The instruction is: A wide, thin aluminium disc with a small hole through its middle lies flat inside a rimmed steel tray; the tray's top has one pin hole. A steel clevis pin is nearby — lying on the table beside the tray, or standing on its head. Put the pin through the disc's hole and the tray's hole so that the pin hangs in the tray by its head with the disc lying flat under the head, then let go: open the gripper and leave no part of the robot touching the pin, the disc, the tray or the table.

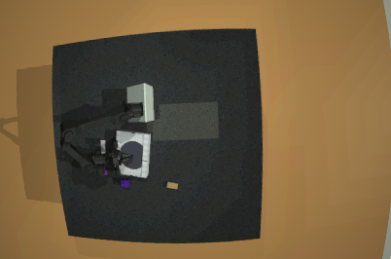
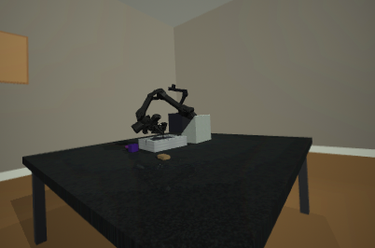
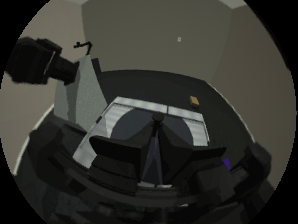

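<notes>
Gripping the pin (image 3: 158, 118) with the claw (image 1: 130, 158) (image 2: 163, 135) (image 3: 156, 123), closed and with a round dark head showing at the fingertips in the wrist view. Too small to make out from above, and lost among dark parts in the exterior view. Placed over the disc (image 1: 138, 150) (image 3: 125, 127), within the outline of the tray (image 1: 146, 172) (image 2: 163, 144) (image 3: 86, 152). Cannot tell from any view whether down in the holes or above them, with both holes hidden.

From above, can see the disc as a dark round inside the pale rim, partly covered at left by the claw. From the exterior, reduced to a thin dark strip, but with the height of the tray walls plain on the desk (image 1: 219, 69) (image 2: 187, 186) (image 3: 150, 85).

In the top view, can trace the arm (image 1: 92, 119) (image 2: 170, 100) from the pale box (image 1: 140, 98) (image 2: 202, 129) (image 3: 74, 100), on the far side of the tray, out to the left and back toward the disc. Only in the exterior view, can read its high bend. Just beside the tray's near edge from above, can find a purple block (image 1: 125, 183) (image 2: 133, 147) (image 3: 227, 164); farther right, a tan block (image 1: 172, 185) (image 2: 163, 157) (image 3: 194, 102). Only from above, can pick out a small white piece (image 1: 103, 144) left of the tray.
</notes>
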Robot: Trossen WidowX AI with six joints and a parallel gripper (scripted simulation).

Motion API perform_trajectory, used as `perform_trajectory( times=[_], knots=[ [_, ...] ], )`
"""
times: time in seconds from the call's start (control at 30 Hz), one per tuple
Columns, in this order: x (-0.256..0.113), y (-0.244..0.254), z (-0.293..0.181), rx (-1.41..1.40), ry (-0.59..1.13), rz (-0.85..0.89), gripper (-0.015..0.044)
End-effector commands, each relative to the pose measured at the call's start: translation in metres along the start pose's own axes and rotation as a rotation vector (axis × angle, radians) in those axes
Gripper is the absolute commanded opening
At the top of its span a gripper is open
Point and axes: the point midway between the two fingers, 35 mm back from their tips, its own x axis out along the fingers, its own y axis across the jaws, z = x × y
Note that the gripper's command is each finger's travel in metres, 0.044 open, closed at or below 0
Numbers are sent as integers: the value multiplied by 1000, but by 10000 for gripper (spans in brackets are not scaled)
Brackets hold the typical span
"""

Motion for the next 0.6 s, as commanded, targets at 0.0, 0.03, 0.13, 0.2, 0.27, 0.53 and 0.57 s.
perform_trajectory(
  times=[0.0,0.03,0.13,0.2,0.27,0.53,0.57],
  knots=[
    [-1,-3,-1,3,2,-6,0],
    [-1,-3,-1,3,2,-6,0],
    [-1,-3,-1,3,2,-6,0],
    [-1,-4,-1,3,2,-6,0],
    [-1,-4,-1,3,2,-6,0],
    [-1,-5,-1,3,2,-6,0],
    [-1,-5,-1,3,2,-6,0]
  ],
)
